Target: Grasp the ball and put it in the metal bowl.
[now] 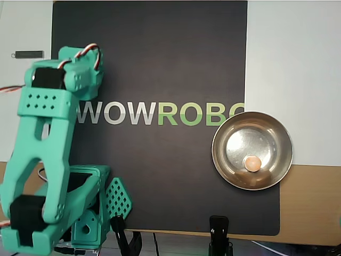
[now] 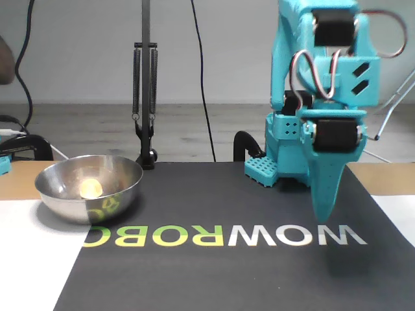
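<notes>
The peach-orange ball (image 1: 252, 163) lies inside the metal bowl (image 1: 268, 133), near its bottom. In the fixed view the ball (image 2: 90, 188) shows below the far rim of the bowl (image 2: 65, 202) at the left. The bowl stands at the right edge of the black mat in the overhead view. My teal gripper (image 2: 323, 208) hangs point-down over the mat, far from the bowl, shut and empty. In the overhead view the wrist (image 1: 80, 74) covers the gripper's tip.
A black mat (image 1: 160, 64) with WOWROBO lettering covers the table. The arm's base (image 1: 88, 224) stands at the mat's lower left. Black clamps (image 1: 219, 234) grip the near table edge. A spring-arm stand (image 2: 144, 97) rises behind the bowl. A small grey stick (image 1: 27, 54) lies at the upper left.
</notes>
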{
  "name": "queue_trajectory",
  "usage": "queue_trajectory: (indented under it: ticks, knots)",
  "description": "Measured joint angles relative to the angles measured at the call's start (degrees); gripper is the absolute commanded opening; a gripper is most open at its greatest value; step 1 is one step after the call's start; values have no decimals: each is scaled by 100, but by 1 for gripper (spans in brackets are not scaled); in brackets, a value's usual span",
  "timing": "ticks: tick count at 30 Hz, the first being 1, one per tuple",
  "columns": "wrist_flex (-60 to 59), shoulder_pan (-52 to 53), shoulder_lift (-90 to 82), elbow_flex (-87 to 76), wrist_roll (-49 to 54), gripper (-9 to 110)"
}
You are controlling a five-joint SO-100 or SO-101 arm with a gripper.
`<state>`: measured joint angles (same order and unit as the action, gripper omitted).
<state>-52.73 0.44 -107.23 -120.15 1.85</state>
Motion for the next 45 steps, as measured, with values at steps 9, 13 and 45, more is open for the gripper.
queue_trajectory:
  ticks: [9, 13, 45]
  knots:
    - [1547, 35, -1714, -1925, 0, 0]
    - [2109, 9, -2575, -2777, 0, 0]
    - [870, 334, -8481, -5713, 0, 0]
